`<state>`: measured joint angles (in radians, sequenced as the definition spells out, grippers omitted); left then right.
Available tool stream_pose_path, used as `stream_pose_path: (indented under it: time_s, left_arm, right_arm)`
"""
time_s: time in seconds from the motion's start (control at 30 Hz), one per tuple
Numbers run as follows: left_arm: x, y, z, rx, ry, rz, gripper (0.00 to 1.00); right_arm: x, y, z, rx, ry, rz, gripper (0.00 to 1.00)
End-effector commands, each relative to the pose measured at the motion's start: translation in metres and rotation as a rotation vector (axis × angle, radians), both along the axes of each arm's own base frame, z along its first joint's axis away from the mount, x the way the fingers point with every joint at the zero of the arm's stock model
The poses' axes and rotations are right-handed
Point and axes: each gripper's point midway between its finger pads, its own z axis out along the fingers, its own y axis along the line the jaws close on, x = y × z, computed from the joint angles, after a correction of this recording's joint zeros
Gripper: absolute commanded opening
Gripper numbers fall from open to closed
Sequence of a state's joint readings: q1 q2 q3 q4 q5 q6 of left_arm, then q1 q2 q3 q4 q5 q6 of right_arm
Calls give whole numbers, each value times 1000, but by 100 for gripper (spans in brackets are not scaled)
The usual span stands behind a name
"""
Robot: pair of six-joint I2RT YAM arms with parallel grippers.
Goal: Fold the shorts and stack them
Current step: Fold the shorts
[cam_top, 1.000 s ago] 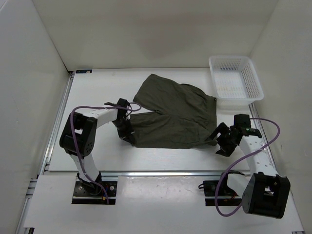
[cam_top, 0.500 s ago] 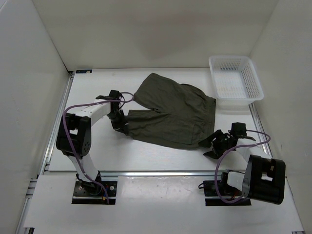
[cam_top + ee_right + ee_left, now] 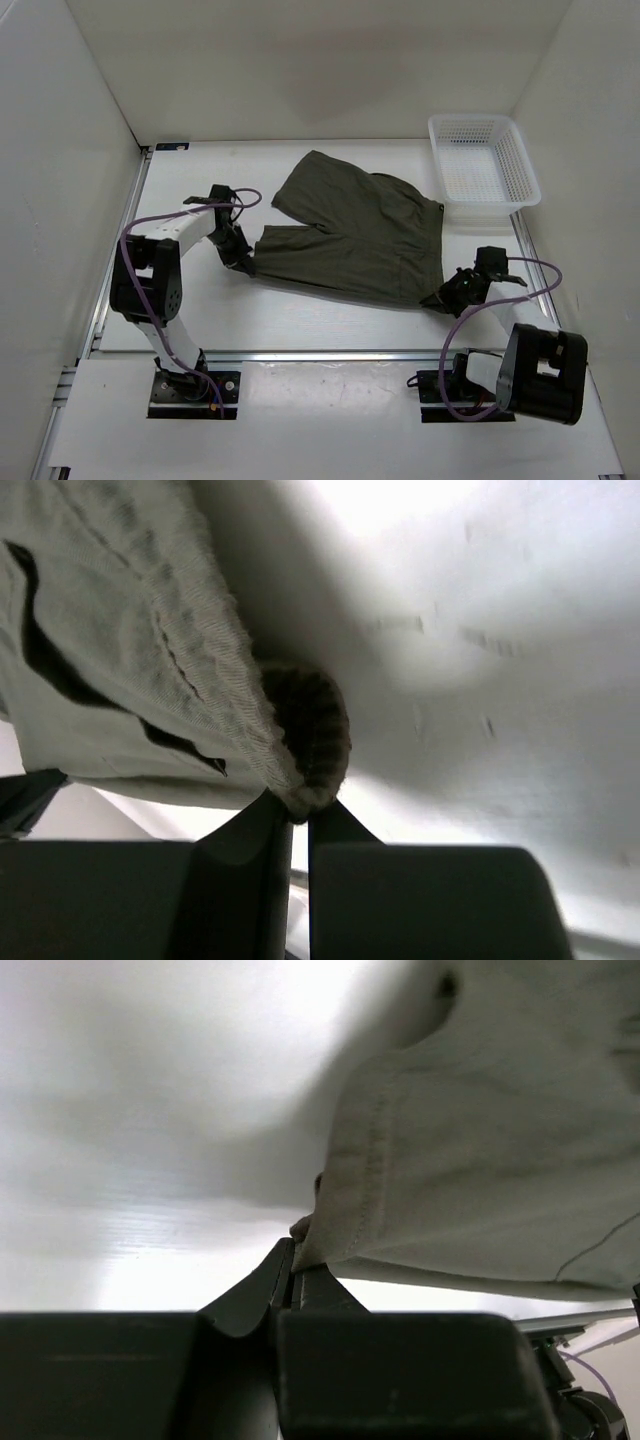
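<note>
Dark olive-green soft fabric shorts (image 3: 350, 235) lie spread on the white table (image 3: 300, 320) between your two claws. Your left gripper (image 3: 243, 264) pinches a leg hem corner, fingers pressed together on the cloth; your right gripper (image 3: 446, 297) pinches the waistband's near corner likewise. A white plastic mesh basket (image 3: 483, 160) sits beyond the right claw, well apart from it.

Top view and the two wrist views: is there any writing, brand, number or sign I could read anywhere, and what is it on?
No text can be read in any view.
Shorts: no visible label or print.
Basket: plain, with no lettering.
Small dark strip at the far left corner: possibly a label, but too small to read.
Wrist views: only fabric and blurred dark parts, with no writing.
</note>
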<state>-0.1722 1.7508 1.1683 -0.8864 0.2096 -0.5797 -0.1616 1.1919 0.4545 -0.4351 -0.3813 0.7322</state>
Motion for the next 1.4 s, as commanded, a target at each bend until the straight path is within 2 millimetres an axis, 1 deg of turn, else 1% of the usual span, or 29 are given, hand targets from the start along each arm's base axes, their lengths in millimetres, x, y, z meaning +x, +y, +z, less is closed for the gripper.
stream_pose_path:
  time_s: [0.0, 0.03, 0.1, 0.13, 0.17, 0.3, 0.37, 0.4, 0.43, 0.53, 0.57, 0.63, 0.67, 0.73, 0.77, 0.8, 0.83, 0.87, 0.9, 0.93, 0.97, 1.0, 1.1, 1.13, 1.2, 1.23, 1.3, 1.33, 1.37]
  left_arm:
    - [-18, 23, 7, 50, -25, 18, 10]
    - [-24, 26, 6, 60, -23, 19, 10]
    - [-36, 29, 9, 56, -29, 50, 10]
    - [-42, 30, 10, 56, -26, 50, 10]
    - [-46, 30, 12, 54, -31, 62, 10]
    - [-62, 29, 29, 35, -55, 82, 10]
    - [-62, 29, 40, 30, -76, 91, 10]
    - [-62, 31, 45, 38, -82, 93, 10]
    - [-61, 33, 52, 48, -94, 105, 10]
    - [-49, 37, 75, 76, -130, 94, 10]
    - [-34, 37, 91, 77, -178, 99, 10]
    - [-21, 35, 105, 75, -198, 91, 10]
    - [0, 35, 117, 82, -237, 84, 10]
    - [19, 30, 127, 81, -253, 67, 10]
    - [44, 27, 136, 79, -283, 59, 10]
    - [55, 22, 140, 75, -295, 50, 10]
    - [68, 20, 143, 75, -311, 42, 10]
    - [76, 15, 144, 74, -311, 32, 10]
    - [99, 12, 146, 71, -328, 33, 10]
    - [109, 10, 145, 74, -327, 25, 10]
    - [121, 9, 144, 73, -334, 25, 10]
    - [139, 4, 141, 64, -327, 21, 10]
    - [168, -4, 139, 42, -342, 16, 10]
    - [184, -8, 139, 30, -359, 14, 10]
    - [197, -12, 140, 14, -373, 22, 10]
    - [206, -17, 143, -4, -395, 18, 10]
    - [209, -17, 143, -6, -401, 18, 10]
    - [210, -17, 151, -9, -424, 18, 10]
    - [203, -18, 143, -13, -391, 14, 10]
  right_arm:
    - [-24, -15, 5, -119, 31, 68, 0]
    - [-26, -16, 11, -132, 10, 64, 0]
    - [-40, -16, 16, -142, 38, 75, 0]
    - [-40, -16, 24, -148, 13, 73, 0]
    - [-48, -17, 27, -157, 36, 80, 0]
    - [-58, -19, 40, -178, 39, 74, 0]
    - [-65, -18, 41, -175, 53, 75, 0]
    - [-73, -16, 41, -170, 78, 77, 0]
    - [-74, -16, 46, -170, 68, 68, 0]
    - [-81, -22, 55, -203, 101, 51, 0]
    - [-73, -25, 64, -223, 76, 43, 0]
    - [-66, -32, 73, -255, 58, 32, 0]
    - [-58, -38, 78, -288, 39, 10, 0]
    - [-31, -49, 99, -333, -35, -13, 0]
    - [-22, -54, 105, -355, -55, -24, 0]
    - [-13, -59, 106, -373, -48, -31, 0]
    - [2, -64, 119, -394, -83, -44, 0]
    - [14, -71, 123, -421, -103, -59, 0]
    - [25, -73, 120, -419, -84, -55, 0]
    - [33, -74, 121, -430, -89, -52, 0]
    - [50, -77, 131, -440, -134, -53, 0]
    - [59, -79, 124, -437, -109, -48, 0]
    - [88, -87, 127, -459, -119, -60, 0]
    - [96, -89, 128, -465, -131, -54, 0]
    - [106, -88, 125, -466, -116, -31, 0]
    - [113, -89, 131, -468, -132, -35, 0]
    - [116, -90, 130, -471, -126, -25, 0]
    - [117, -85, 130, -461, -130, -11, 0]
    - [115, -85, 127, -460, -122, -9, 0]
